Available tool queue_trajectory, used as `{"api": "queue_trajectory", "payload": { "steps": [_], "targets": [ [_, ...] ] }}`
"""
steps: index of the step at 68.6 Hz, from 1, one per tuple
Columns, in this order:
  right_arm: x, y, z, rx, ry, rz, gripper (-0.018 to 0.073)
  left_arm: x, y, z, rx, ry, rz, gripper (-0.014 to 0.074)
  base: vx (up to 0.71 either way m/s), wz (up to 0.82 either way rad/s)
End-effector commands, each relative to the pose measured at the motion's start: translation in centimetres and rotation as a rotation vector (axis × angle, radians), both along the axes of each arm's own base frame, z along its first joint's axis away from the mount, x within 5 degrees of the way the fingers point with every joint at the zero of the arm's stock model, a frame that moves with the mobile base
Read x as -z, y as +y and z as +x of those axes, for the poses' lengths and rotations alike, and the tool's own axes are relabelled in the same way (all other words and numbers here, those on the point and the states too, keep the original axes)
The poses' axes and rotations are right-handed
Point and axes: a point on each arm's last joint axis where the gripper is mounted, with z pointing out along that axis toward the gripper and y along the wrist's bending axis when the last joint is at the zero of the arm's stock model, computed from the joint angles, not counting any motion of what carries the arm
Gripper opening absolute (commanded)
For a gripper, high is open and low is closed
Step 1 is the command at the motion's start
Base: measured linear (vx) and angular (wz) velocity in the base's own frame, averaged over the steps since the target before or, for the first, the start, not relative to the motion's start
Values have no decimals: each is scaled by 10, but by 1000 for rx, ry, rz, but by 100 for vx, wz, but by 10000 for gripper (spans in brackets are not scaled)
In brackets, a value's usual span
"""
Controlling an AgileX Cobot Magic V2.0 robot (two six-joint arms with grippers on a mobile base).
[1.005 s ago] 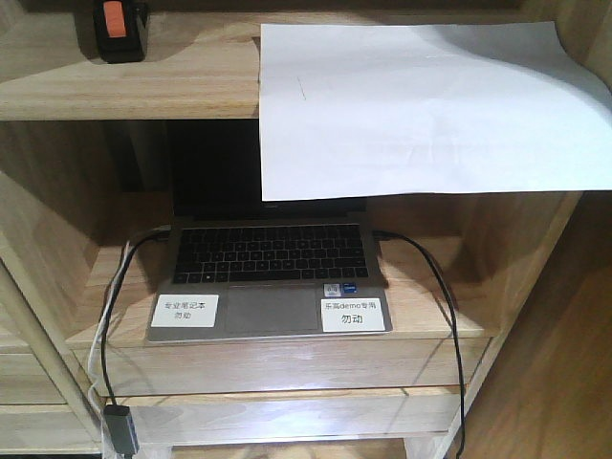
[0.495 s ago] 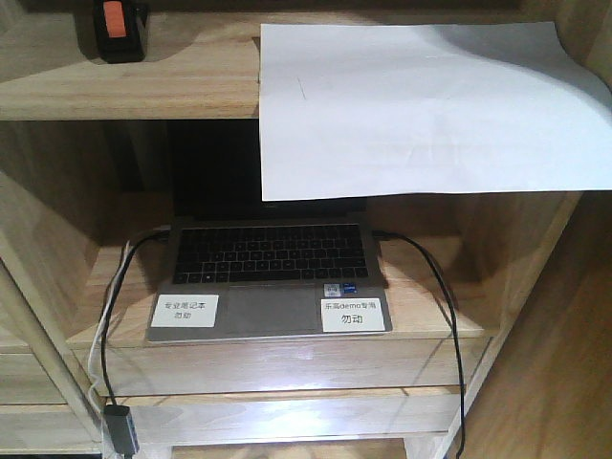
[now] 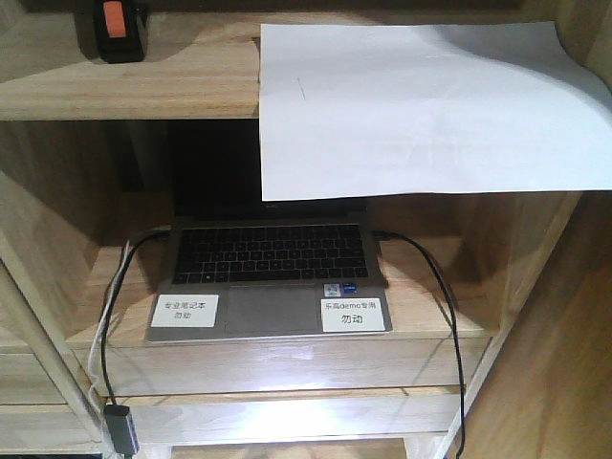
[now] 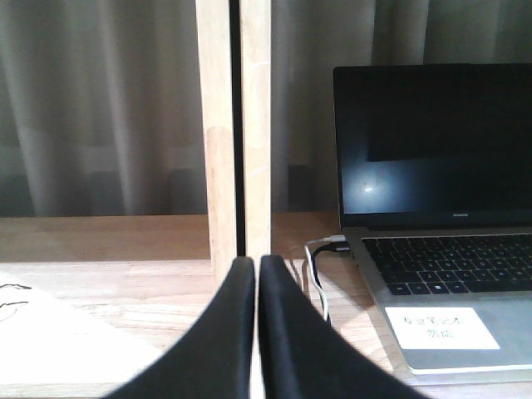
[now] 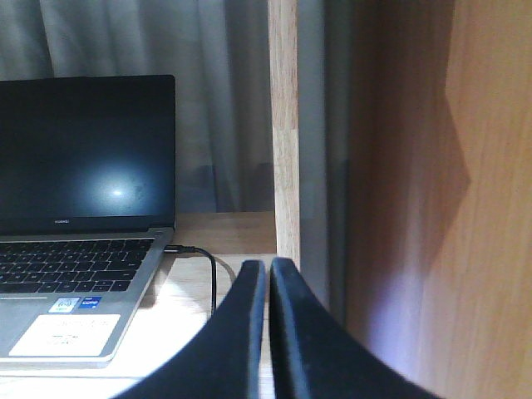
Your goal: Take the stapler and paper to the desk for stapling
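Moved: since a second ago the front view has not slid, and the stapler sits at the same height in the frame. No thing has changed place.
Stapler (image 3: 116, 29): small and black with an orange part. It stands on the top shelf (image 3: 172, 81), in the upper left of the frame.
Paper (image 3: 421, 110): a big plain white sheet in the upper right. It lies on the same shelf, well apart from the stapler, and its front part hangs over the edge.
Hidden: the top of the stapler is cut off by the frame. The paper covers much of the dark screen of the laptop (image 3: 268, 277).
Writing: the left sticker (image 3: 185, 311) reads 专业笔记本 勿动. The right sticker (image 3: 353, 314) reads 乐高demo专用 勿动. The name under the screen is too small to read.
Left claw (image 4: 255, 263): clenched, holding nothing.
Right claw (image 5: 268, 266): clenched, holding nothing.
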Motion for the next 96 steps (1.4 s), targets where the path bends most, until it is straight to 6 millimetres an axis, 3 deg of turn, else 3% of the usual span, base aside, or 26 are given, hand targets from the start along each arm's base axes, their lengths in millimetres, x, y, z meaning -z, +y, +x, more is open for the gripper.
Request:
{"api": "queue_trajectory", "payload": {
  "steps": [1, 18, 30, 40, 49, 57, 78, 88, 96],
  "targets": [
    [-7, 0, -1, -1, -86, 1, -9, 1, 0, 0, 1, -69, -9, -7, 0, 0],
    [-7, 0, -1, -1, -86, 1, -9, -16, -1, -2, 7, -258, -6, -7, 0, 0],
    [-7, 0, -1, -1, -86, 1, -9, -48, -1, -12, 15, -523, -2, -7, 0, 0],
    [-7, 0, -1, -1, -86, 1, -9, -74, -1, -20, 15, -598, 2, -7, 0, 0],
    [-7, 0, -1, -1, -86, 1, -9, -114, -1, -34, 13, -654, 4, -7, 0, 0],
    [-7, 0, -1, -1, -86, 1, -9, -149, -1, -40, 9, -615, 3, -7, 0, 0],
    [-7, 0, -1, -1, -86, 1, -9, -223, 0, -19, -9, -345, 46, -7, 0, 0],
    [-7, 0, -1, -1, -86, 1, -9, -233, 1, -3, -10, -153, 41, -7, 0, 0],
    [-7, 0, -1, -1, -86, 1, -9, -225, 1, 8, -10, -68, 38, -7, 0, 0]
  ]
}}
